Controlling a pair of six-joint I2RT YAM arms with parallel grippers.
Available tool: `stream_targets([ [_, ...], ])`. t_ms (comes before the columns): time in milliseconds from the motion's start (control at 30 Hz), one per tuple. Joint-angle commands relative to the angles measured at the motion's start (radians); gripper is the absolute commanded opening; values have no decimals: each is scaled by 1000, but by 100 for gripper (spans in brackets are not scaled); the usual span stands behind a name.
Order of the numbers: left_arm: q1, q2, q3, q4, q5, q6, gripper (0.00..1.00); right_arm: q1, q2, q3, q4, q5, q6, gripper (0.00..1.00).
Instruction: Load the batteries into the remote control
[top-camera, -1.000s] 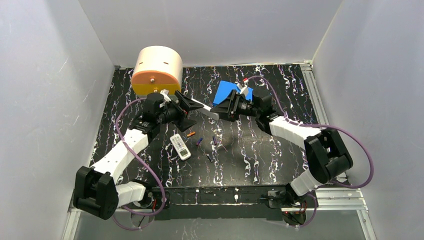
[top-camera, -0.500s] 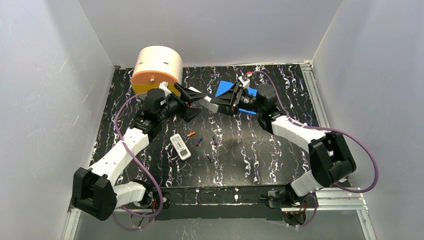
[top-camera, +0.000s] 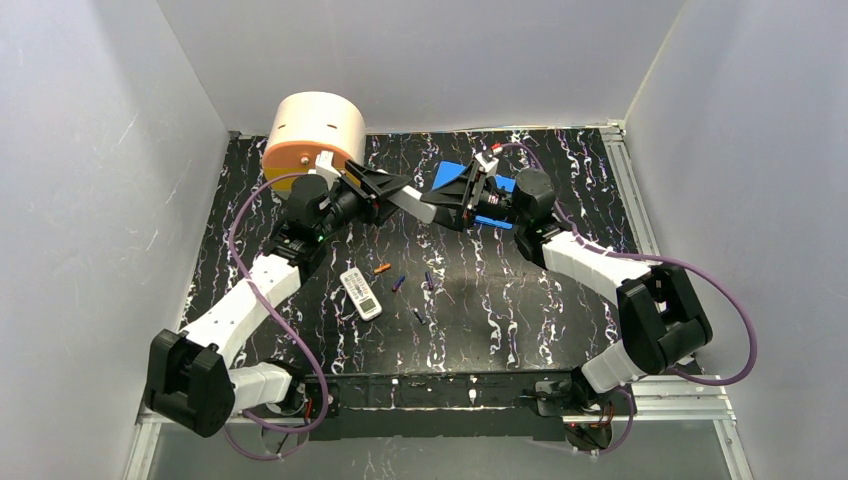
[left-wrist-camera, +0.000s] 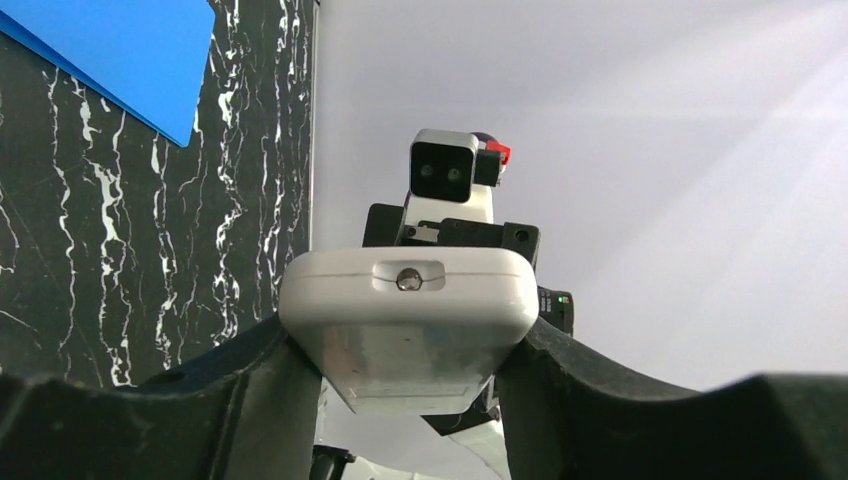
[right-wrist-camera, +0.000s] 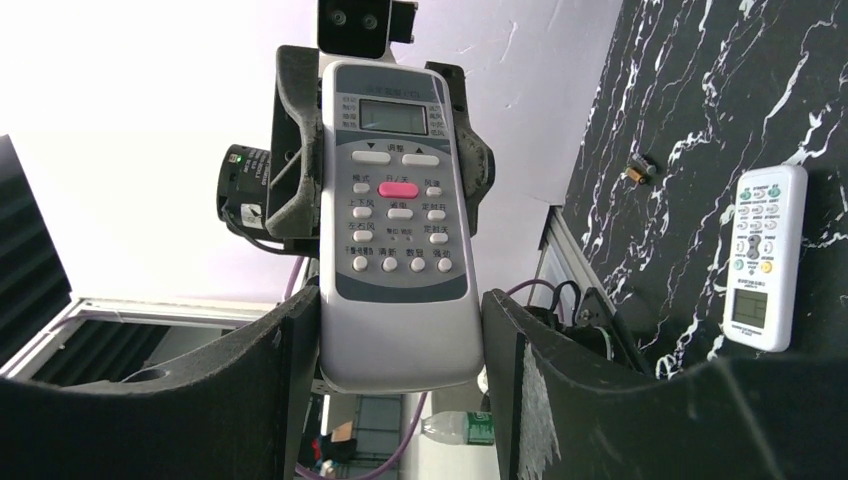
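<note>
A grey-white remote control (top-camera: 410, 207) hangs in the air above the back of the table, held between both arms. My right gripper (right-wrist-camera: 400, 340) is shut on its lower end, button face (right-wrist-camera: 395, 210) toward the camera. My left gripper (left-wrist-camera: 405, 365) is shut on the other end (left-wrist-camera: 405, 300), with its fingers (left-wrist-camera: 240, 395) pressed against both sides. In the top view the left gripper (top-camera: 388, 190) and right gripper (top-camera: 447, 212) face each other. Small batteries lie on the table: an orange one (top-camera: 381, 268) and purple ones (top-camera: 398, 283), (top-camera: 429, 279).
A second white remote (top-camera: 361, 293) lies face up on the black marbled table (top-camera: 520, 300), also in the right wrist view (right-wrist-camera: 764, 258). A cream and orange drum (top-camera: 313, 140) stands at the back left. A blue sheet (top-camera: 462, 178) lies behind the right gripper.
My left gripper rose toward the back and closed from wide open onto the remote's free end. The right gripper shifted the remote slightly back and up, still holding it.
</note>
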Motion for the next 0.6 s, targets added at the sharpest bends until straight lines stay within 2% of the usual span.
stream_targets([
  [0,-7,9,11,43,5,32,37,4,-63,25,-13,2,-39,45],
  [67,-8,16,21,49,19,32,23,4,-87,44,-141,28,-141,60],
  [133,-8,25,40,48,39,35,13,2,-111,72,-269,54,-253,76],
  [233,-7,26,48,42,47,-6,12,3,-150,132,-455,112,-488,91],
  [367,-7,20,60,-18,40,-41,12,22,-204,155,-530,135,-755,97],
  [500,-8,17,84,-91,45,-77,12,81,-209,228,-781,240,-1055,95],
  [567,-8,19,111,-152,60,-79,12,104,-207,243,-802,247,-1120,92],
])
